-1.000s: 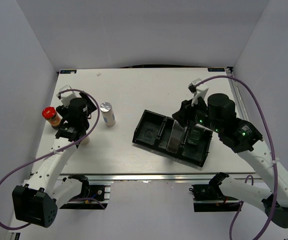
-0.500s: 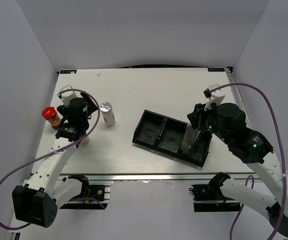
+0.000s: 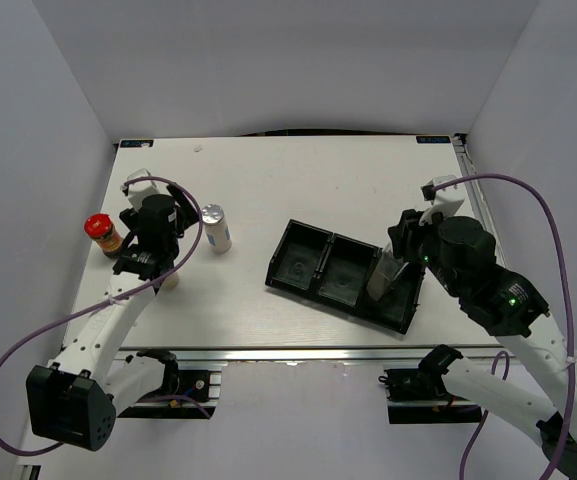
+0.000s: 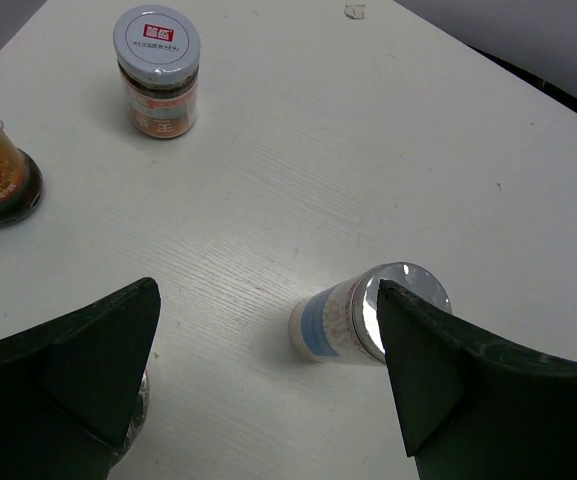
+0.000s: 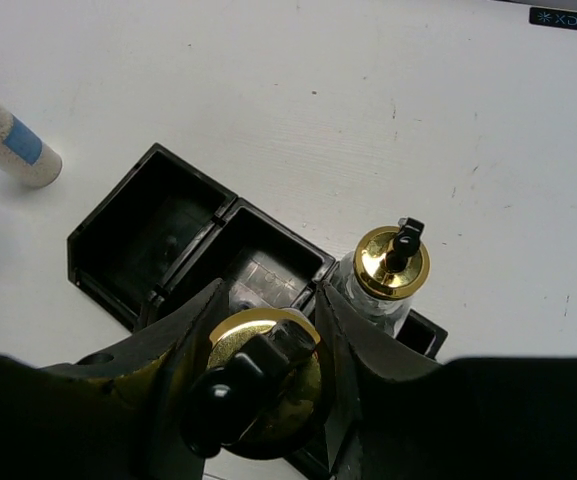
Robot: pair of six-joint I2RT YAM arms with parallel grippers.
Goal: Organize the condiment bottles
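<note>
My right gripper (image 5: 265, 325) is shut on a tall clear glass bottle (image 5: 243, 338) with a gold pourer top, holding it upright at the right end of the black tray (image 3: 280, 268). A second gold-topped bottle (image 5: 391, 265) stands in the tray's right compartment, just beside it. My left gripper (image 4: 268, 300) hangs open over bare table, with a silver-capped shaker (image 4: 353, 318) upright by its right finger. A red-capped brown jar (image 3: 99, 231) and a pale-lidded jar (image 4: 156, 70) stand further left. Another shaker (image 4: 136, 412) peeks from under the left finger.
The tray's left (image 5: 138, 235) and middle (image 5: 268, 265) compartments hold nothing. The table's left edge runs close to the red-capped jar, and grey walls enclose the table on three sides.
My right gripper has carried the bottle rightward from over the middle compartment to the tray's right end. The left arm has barely shifted.
</note>
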